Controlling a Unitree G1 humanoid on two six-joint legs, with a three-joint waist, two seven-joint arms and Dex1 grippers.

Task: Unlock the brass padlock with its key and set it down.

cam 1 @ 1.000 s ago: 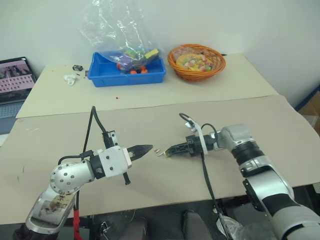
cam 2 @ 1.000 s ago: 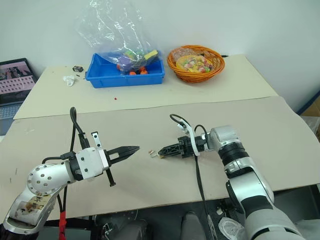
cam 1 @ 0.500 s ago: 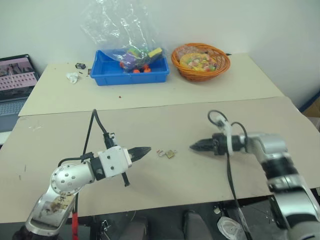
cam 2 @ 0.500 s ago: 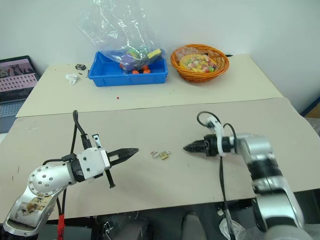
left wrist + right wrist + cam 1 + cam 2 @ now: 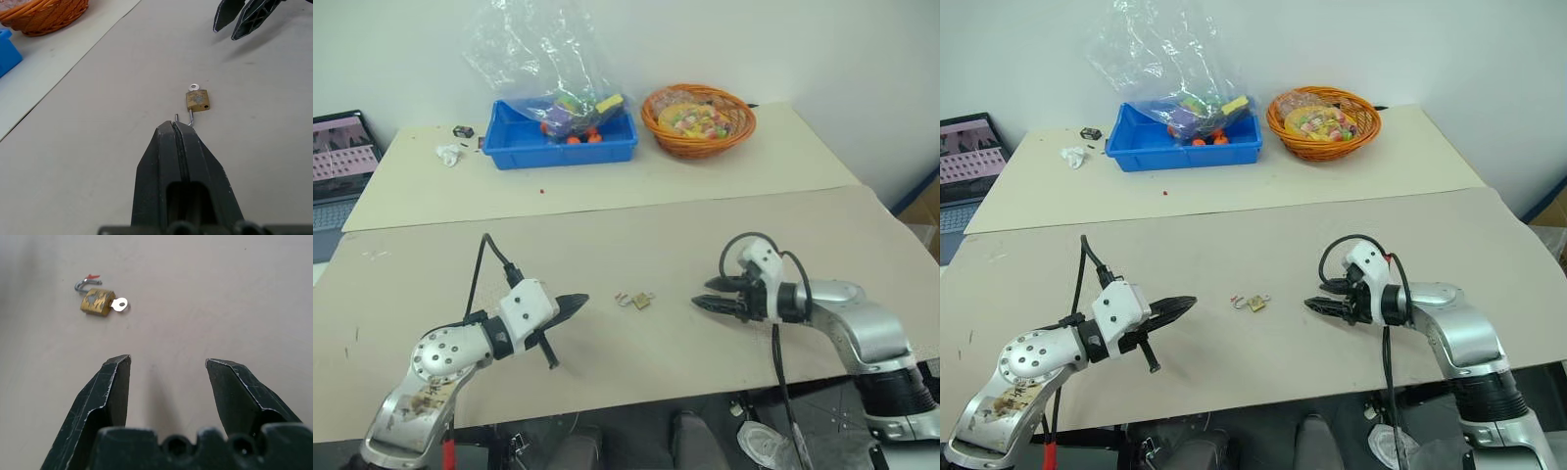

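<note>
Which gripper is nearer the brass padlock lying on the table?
Left. The left gripper, shut, sits just beside the brass padlock on its left; the right gripper, open, is slightly farther, on its right.

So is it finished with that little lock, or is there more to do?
It looks essentially finished. Done: the brass padlock lies on the tabletop with its shackle swung open and the key in it. In hand: nothing. The left gripper has its jaws shut and empty; the right gripper has its jaws open and empty, both apart from the lock. Left: probably nothing more.
</note>
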